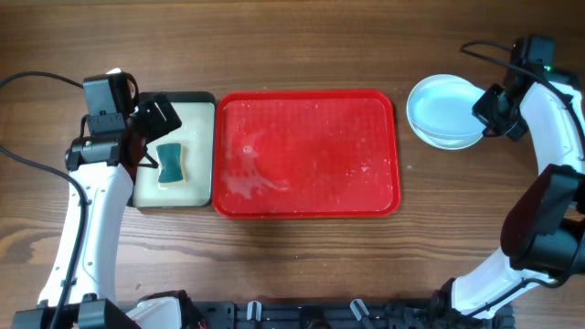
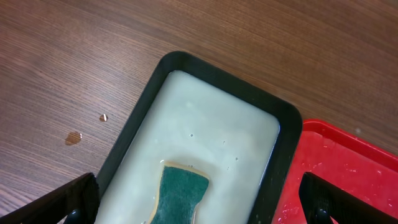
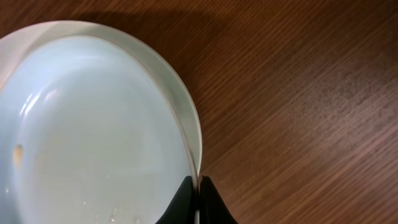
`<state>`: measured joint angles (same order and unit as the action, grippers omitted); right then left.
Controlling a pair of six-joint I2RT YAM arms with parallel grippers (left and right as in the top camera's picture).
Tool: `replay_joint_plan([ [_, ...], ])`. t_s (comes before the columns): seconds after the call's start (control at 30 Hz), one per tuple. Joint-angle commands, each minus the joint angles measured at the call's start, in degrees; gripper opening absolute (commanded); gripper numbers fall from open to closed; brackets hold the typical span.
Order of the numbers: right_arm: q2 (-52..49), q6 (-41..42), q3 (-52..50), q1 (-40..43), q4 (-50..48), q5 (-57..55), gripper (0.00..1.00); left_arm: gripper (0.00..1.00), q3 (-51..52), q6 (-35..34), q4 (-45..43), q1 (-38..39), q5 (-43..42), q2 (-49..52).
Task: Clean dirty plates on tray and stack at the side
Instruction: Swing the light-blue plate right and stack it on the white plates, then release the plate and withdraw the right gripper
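A small tray [image 2: 205, 68] with a dark rim sits on the brown wooden table [image 2: 93, 50]. Its inside is pale and shiny. A green sponge [image 2: 180, 196] lies flat in it, near the bottom of the picture. The sponge has a thin yellow edge. The red tray [image 2: 336, 162] is just beside the small tray, on the right, and has tiny wet spots on it. Two little drops [image 2: 73, 138] sit on the table to the left. The left gripper [image 2: 202, 202] hangs above the sponge. Its two black fingers [image 2: 68, 202] are far apart, one in each bottom corner, and hold nothing.
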<state>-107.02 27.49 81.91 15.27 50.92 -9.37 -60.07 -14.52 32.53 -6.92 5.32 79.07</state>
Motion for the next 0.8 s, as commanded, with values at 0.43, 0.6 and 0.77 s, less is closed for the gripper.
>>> replay_joint_plan([
  [0.43, 1.8, -17.4, -0.9, -1.3, -0.1, 15.7, 0.57, 1.0, -0.6, -0.9, -0.2, -0.3, 0.6, -0.3],
  [0.6, 1.8, -22.6, -0.9, -5.2, 0.1, 15.8, 0.75, 1.0, -0.6, -0.9, -0.2, -0.3, 0.6, -0.3],
  [0.77, 1.8, -22.6, -0.9, -7.4, -0.2, 15.9, 1.0, 1.0, -0.6, -0.9, -0.2, -0.3, 0.6, -0.3],
])
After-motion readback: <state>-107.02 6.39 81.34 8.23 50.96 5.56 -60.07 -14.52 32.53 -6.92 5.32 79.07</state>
